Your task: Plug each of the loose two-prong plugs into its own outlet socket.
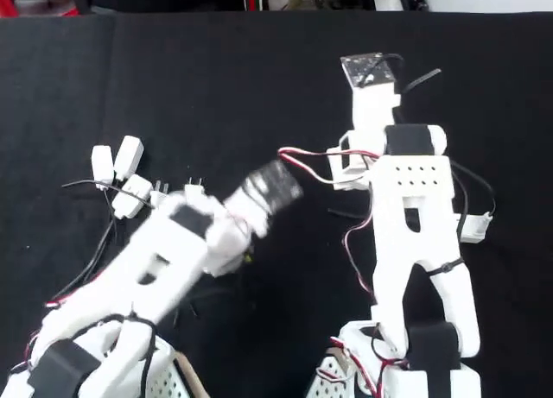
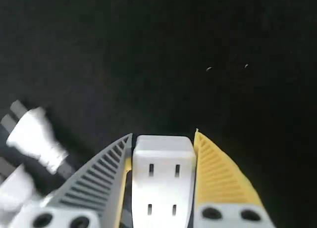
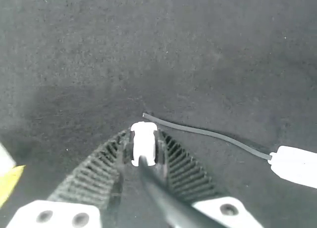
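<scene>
Left wrist view: left gripper (image 2: 163, 138) clamps socket (image 2: 162, 181) (slots showing); right gripper (image 3: 143, 134) pinches plug (image 3: 144, 143).

Black bench (image 1: 216, 87); white socket (image 2: 162, 183); left pincer (image 2: 163, 135) ribbed, grey one side, yellow the other; white plug (image 3: 144, 141); white arms (image 1: 415, 208).

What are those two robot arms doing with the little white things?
The left gripper is shut on a white outlet socket whose slots are empty. The right gripper is shut on a small white plug with a dark cord. Other loose plugs lie on the black table.
</scene>
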### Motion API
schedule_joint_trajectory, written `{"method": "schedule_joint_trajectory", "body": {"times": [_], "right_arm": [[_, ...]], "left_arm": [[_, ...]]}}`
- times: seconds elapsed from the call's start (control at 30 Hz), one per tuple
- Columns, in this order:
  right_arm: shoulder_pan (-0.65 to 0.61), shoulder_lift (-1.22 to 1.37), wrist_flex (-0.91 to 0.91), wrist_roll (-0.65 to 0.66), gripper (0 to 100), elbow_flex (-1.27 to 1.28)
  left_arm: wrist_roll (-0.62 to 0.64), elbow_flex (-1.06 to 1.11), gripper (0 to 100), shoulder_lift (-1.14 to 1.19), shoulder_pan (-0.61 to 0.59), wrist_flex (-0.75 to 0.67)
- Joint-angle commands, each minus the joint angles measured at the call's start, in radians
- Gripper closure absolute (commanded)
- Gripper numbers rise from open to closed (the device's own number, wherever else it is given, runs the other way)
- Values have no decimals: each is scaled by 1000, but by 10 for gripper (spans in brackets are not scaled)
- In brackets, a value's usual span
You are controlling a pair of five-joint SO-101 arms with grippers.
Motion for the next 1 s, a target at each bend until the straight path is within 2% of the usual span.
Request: {"method": "schedule_joint_trajectory", "body": {"times": [0.0,0.17,0.27,0.43,0.5,0.63,0.73,0.83,0.97], "right_arm": [[14,-41,0,9,987,-28],[14,-41,2,9,987,-28],[12,-41,3,9,987,-28],[9,-41,3,9,987,-28],[-8,-41,5,9,987,-25],[-78,-42,5,3,987,5],[-112,-48,6,0,987,19],[-138,-48,28,-28,987,25],[-213,-48,41,-38,987,42]], "left_arm": [[-26,140,970,-8,71,-324],[-31,104,967,-6,67,-318],[-31,79,960,-15,67,-244],[-23,15,760,-15,67,-89],[-23,1,723,-15,56,-63],[-9,-15,720,-17,15,-54],[92,-48,717,-20,-13,-51],[144,-114,716,-81,-61,44],[196,-136,716,-278,-136,146]]}}
